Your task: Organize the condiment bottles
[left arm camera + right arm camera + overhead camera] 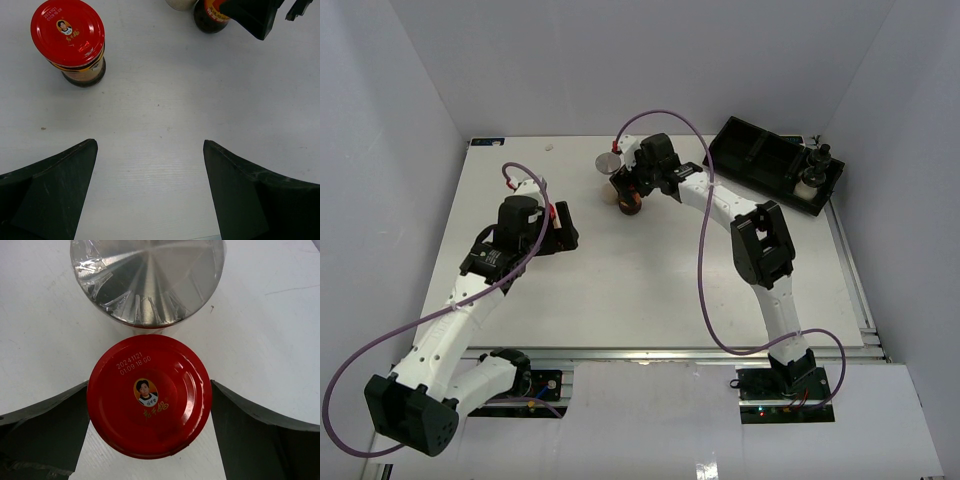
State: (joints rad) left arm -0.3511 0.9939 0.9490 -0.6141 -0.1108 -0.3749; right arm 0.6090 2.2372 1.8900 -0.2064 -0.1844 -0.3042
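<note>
Scene: 2 robot arms reach over a white tabletop. Condiment jars stand near its far edge, and a black tray sits at the far right corner.
Right gripper: wide, its 2 fingers on either side of a red-capped jar that stands upright near the middle of the far edge. A sliver of tabletop shows beside the cap on 1 side, so the hold looks loose rather than clamped.
Metal-lidded jar: clear, film-wrapped, just beyond the red-capped jar and almost touching it. The closeness suggests the jars are being gathered into 1 group.
Left gripper: wide and holding nothing, high over bare tabletop in the left half.
Second red-capped jar: upright, ahead of the left gripper and off to 1 side, not between its fingers. It is probably that arm's next pick, which would explain the spread fingers.
Black-topped bottles: standing at the tray's right end.
Stage: partway, judging from the 3 jars outside the tray.
Risk: the 2 neighbouring jars stand so close that nudging 1 could tip the other.
</note>
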